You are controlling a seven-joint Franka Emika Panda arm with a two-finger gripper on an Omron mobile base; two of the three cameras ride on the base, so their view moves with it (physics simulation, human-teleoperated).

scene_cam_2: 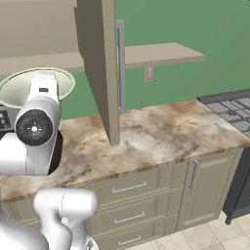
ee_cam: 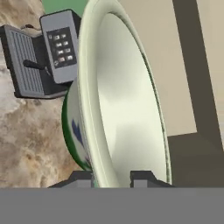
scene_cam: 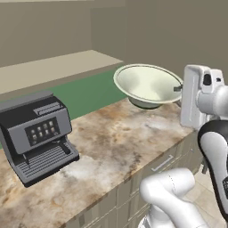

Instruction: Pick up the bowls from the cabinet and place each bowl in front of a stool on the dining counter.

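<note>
Bowl (scene_cam: 147,84): cream-white inside, green-mottled outside, riding in the air above the marbled worktop (scene_cam: 107,147), clear of its surface. Gripper (ee_cam: 114,178): jaws are pinching the bowl's rim, one fingertip on each side of the wall. Coffee machine (scene_cam: 38,136): sitting well to the left of the bowl, open worktop lying between. Cabinet (scene_cam_2: 100,63): its open door edge is standing just right of the bowl.
</note>
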